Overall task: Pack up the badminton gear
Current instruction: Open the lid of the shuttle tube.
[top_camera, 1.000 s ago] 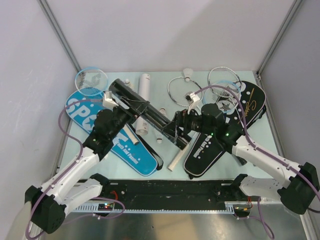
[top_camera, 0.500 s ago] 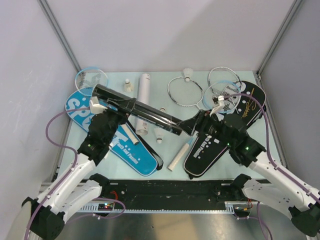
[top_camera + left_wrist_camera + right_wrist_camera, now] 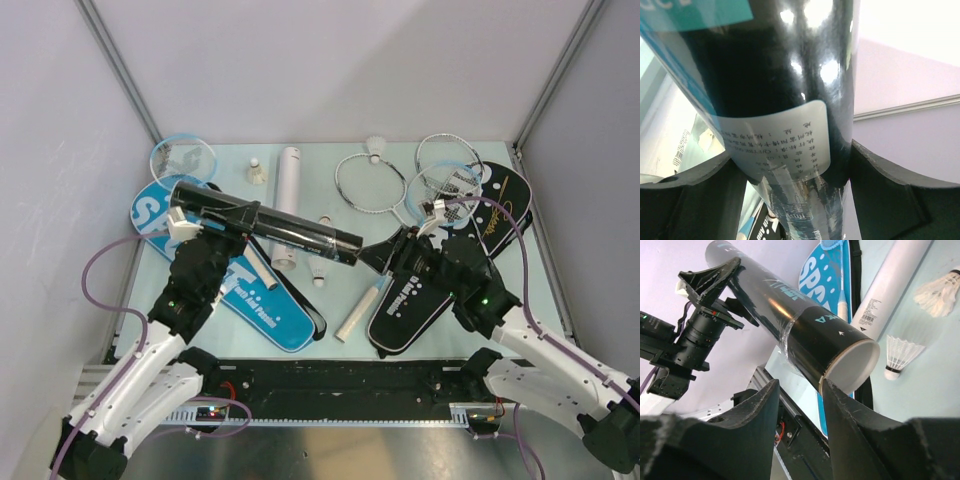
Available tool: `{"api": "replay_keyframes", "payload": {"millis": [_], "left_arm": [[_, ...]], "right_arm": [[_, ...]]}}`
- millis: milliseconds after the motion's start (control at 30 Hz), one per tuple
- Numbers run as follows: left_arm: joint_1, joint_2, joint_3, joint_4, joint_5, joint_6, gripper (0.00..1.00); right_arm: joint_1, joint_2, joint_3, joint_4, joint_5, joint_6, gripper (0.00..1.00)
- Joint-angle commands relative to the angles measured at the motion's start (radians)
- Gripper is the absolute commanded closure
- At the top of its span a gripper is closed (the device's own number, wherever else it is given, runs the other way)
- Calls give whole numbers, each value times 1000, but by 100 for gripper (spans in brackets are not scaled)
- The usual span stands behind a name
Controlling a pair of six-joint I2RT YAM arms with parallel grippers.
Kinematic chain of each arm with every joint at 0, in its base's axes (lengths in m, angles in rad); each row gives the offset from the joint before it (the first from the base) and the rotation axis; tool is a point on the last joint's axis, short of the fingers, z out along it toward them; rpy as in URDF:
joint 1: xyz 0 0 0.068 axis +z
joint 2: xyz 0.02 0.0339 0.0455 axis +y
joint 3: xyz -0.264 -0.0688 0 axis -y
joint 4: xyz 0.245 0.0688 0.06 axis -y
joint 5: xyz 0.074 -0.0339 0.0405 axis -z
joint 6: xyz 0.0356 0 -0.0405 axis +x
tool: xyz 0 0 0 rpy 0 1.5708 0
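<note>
Top external view is showing the black tube (image 3: pixel 265 225) being held clear of the tabletop (image 3: pixel 325 170). Its long axis is running left to right across the scene and dipping slightly toward the right. The left pincer (image 3: pixel 212 222) is gripping it near its left end. In the left wrist view the fingers (image 3: pixel 890 200) are pressing on both sides of the glossy barrel, so that pincer is clamped on the tube.

The tube's open mouth (image 3: pixel 852 365), ringed in white, is pointing straight at the right pincer (image 3: pixel 378 255). That pincer is waiting just beyond the mouth, roughly in line with the tube's axis. In the right wrist view its two fingers (image 3: pixel 752 415) are standing apart with nothing showing between them, and the mouth is sitting just above and ahead of the gap.

A white shuttlecock (image 3: pixel 897 357) is lying on its side on the tabletop below the mouth, beside a white tube (image 3: pixel 288 200) that is lying flat. Only the shuttlecock is closer to the right arm than to the left.

The next move is probably turning on this alignment. With the left arm occupied in presenting the tube, the right pincer is the free one and the nearer one. Anything it is feeding in needs to travel along the tube's axis toward the left, entering the mouth squarely and not catching the rim.
</note>
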Motion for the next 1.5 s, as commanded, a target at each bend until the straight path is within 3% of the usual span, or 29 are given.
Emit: {"api": "replay_keyframes", "payload": {"millis": [0,300,667,733,1033,1300,1467], "left_arm": [[7,-27,0,44,-19,-60,54],[7,-31,-9,38,-10,-122,55],[7,-50,3,26,-24,-153,56],[8,-50,11,19,-30,-133,56],[7,-40,12,3,-13,-161,55],[28,-41,0,-13,-3,-181,56],[130,7,12,-47,120,-219,61]], "right_arm": [[-2,20,-2,133,-33,0,56],[-4,45,-13,168,-40,27,67],[-13,45,-14,126,12,67,46],[-14,45,-14,115,23,74,46],[-16,68,-15,163,-29,56,60],[-46,69,-39,286,-116,44,96],[-131,64,-46,343,-219,17,100]]}}
